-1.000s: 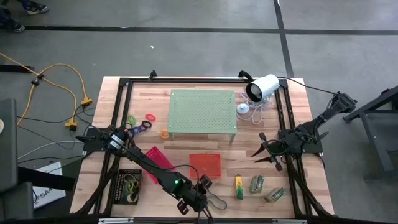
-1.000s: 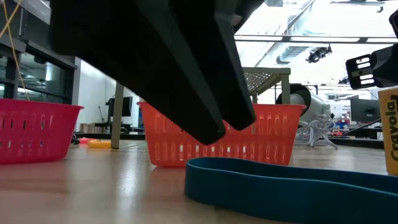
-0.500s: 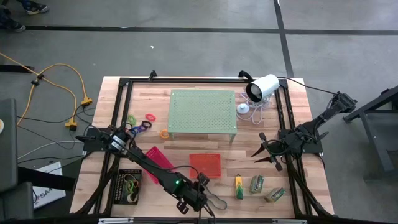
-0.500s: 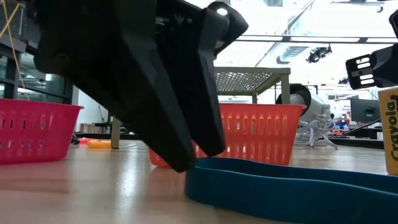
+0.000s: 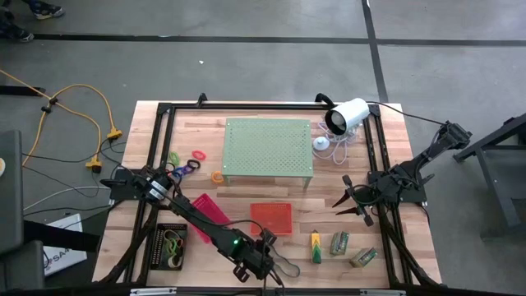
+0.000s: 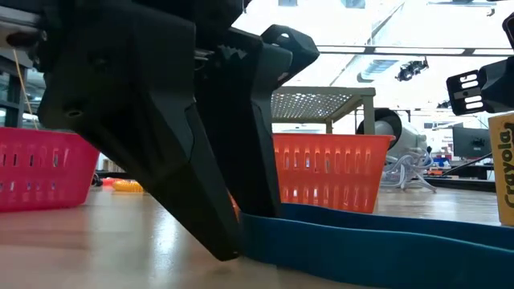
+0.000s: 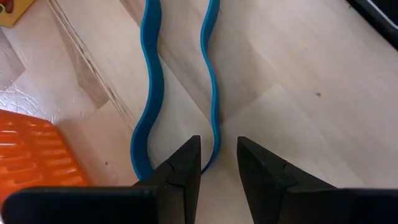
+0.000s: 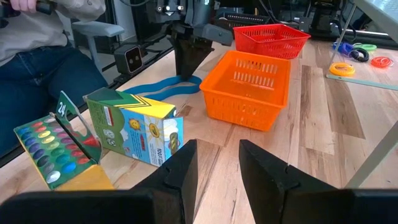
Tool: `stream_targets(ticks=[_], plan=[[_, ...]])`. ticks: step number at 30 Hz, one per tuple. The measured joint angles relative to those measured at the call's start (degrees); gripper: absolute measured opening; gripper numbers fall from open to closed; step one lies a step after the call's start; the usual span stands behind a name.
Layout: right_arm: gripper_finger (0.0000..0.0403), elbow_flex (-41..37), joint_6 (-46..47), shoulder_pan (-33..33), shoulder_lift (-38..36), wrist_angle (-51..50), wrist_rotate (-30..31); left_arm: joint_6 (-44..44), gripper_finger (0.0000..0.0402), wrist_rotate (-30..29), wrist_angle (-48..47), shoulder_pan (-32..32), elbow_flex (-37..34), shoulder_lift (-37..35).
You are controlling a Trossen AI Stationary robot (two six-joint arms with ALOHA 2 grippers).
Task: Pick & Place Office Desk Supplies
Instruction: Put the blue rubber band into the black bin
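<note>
Down at the desk [image 5: 394,131] edge, left hand [image 7: 217,163] part open, fingers astride one end of the blue rubber band [image 7: 149,93], nothing gripped yet. Likely the pick step; next, probably closing on the strand and lifting toward a tray. Just beyond the hand, orange tray [image 6: 329,172]. Farther right, crayon box [image 6: 504,164] reading "Crayola". Well apart, right hand [image 5: 349,201] waiting, part open, empty.
</note>
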Motion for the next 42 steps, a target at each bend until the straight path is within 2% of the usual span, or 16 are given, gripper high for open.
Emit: stream_targets(ticks=[14,27,42], plan=[[0.0106,0.00,-0.01,0.00,0.00,-0.02,0.00,-0.22,0.0092,-0.05,-0.35,0.00,0.00,0.00],[0.0106,0.02,0.00,0.01,0.00,-0.02,-0.01,-0.20,0.0004,-0.42,-0.35,0.02,-0.02,0.00],[0.0106,0.00,0.00,0.02,0.00,-0.02,0.00,0.18,0.0002,-3.38,-0.18,-0.73,-0.04,-0.36]])
